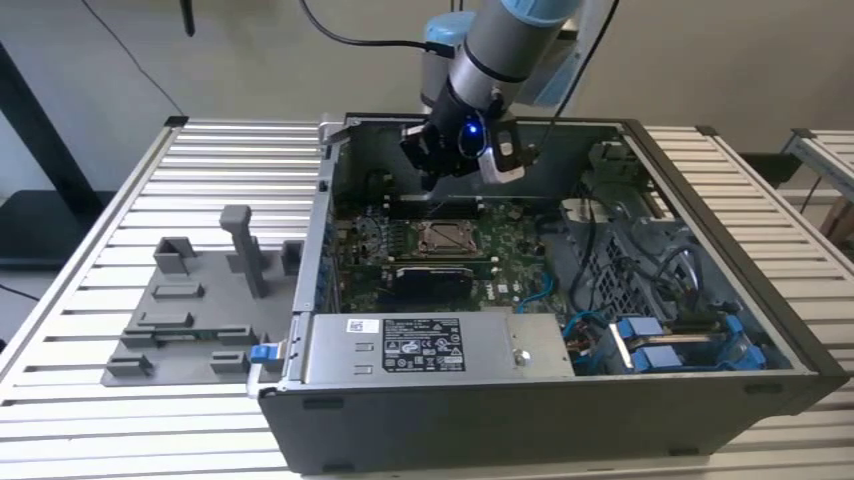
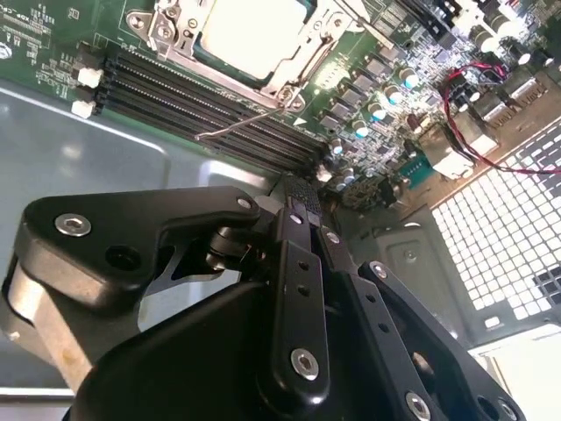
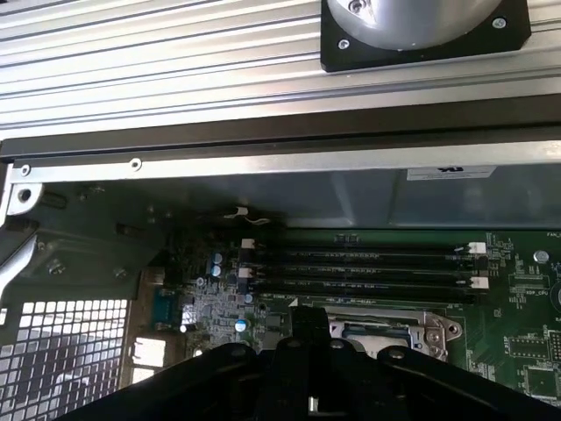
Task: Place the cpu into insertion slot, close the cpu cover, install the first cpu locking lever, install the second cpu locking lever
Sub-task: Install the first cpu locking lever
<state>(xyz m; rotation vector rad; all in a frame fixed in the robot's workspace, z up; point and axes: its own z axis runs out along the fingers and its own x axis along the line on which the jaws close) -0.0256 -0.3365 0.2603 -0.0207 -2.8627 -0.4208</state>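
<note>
- The fingers (image 2: 294, 263) of the gripper (image 1: 433, 182) are pressed together, and we see nothing pinched.
- The cpu (image 2: 250, 33) sits in the insertion slot (image 1: 445, 237), with the cpu cover (image 2: 302, 46) down around it.
- In the exterior view the slot lies at 6 o'clock from the gripper, near but apart.
- A thin locking lever (image 2: 238, 128) lies free between slot and gripper, its long axis running along the socket edge. We judge it the nearest thing.

I see the pincer (image 3: 308, 320) near the cpu cover (image 3: 394, 328) on the green motherboard (image 3: 517, 351). Four black memory slots (image 3: 368, 270) lie between that cover and the case wall (image 3: 289, 197).
</note>
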